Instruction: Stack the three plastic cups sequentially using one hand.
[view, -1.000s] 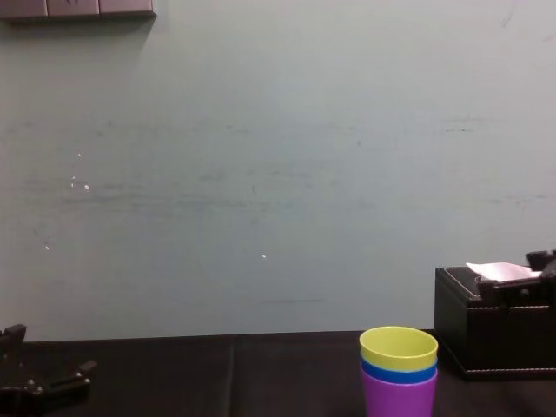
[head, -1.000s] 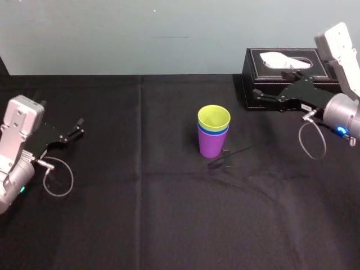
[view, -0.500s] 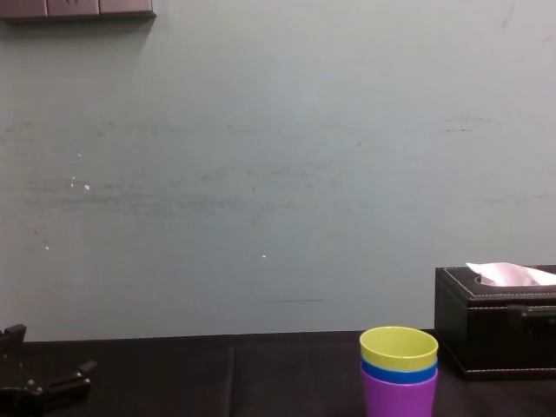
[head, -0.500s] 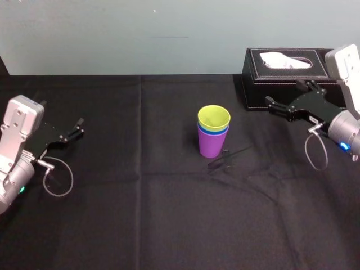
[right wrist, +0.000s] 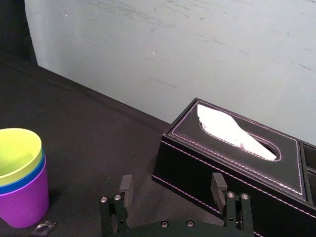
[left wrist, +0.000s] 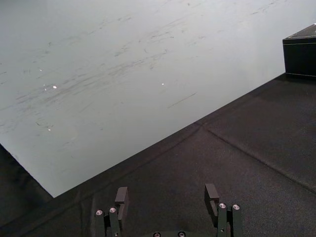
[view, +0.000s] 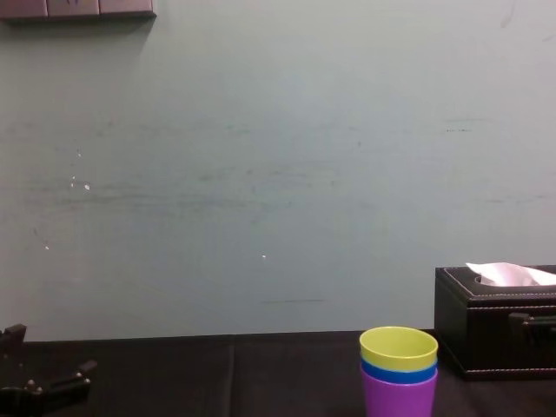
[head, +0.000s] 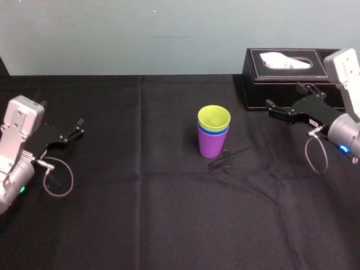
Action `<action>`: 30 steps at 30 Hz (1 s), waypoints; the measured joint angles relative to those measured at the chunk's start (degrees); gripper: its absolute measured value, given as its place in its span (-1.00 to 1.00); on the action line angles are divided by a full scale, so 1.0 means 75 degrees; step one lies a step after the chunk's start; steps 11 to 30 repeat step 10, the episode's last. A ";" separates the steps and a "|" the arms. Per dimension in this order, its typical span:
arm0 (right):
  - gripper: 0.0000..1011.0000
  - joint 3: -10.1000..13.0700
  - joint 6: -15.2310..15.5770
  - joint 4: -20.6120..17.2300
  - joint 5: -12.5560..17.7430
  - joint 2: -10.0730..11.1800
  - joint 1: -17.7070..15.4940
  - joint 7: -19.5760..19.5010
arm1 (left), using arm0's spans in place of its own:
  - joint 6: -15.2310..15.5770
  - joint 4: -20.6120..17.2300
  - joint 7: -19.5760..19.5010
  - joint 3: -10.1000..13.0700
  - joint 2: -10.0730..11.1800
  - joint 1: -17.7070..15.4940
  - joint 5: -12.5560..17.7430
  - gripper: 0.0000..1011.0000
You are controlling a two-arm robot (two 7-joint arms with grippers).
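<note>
The three plastic cups (head: 213, 135) are nested upright at the middle of the table (head: 169, 214), the blue one hidden but for its rim. The right gripper (head: 285, 97) is held spread wide and empty near the tissue box (head: 259, 73). The left gripper (head: 79, 127) is parked at the left, likewise spread and empty.

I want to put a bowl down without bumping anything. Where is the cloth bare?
The whole near strip of the table in front of the stacked cups is bare, as is the stretch between them and the left gripper. Crowded at the right, where the right gripper hangs by the tissue box.
</note>
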 joint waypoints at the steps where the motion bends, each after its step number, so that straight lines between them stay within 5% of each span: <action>1: 0.98 -0.0001 0.0001 -0.0002 0.0001 0.0001 0.0001 0.0000 | 0.0000 0.0000 0.0000 0.0000 0.0000 0.0000 0.0000 1.00; 30: 0.98 -0.0008 0.0006 -0.0017 0.0009 0.0006 0.0005 0.0001 | 0.0000 0.0000 0.0000 0.0000 0.0000 0.0000 0.0000 1.00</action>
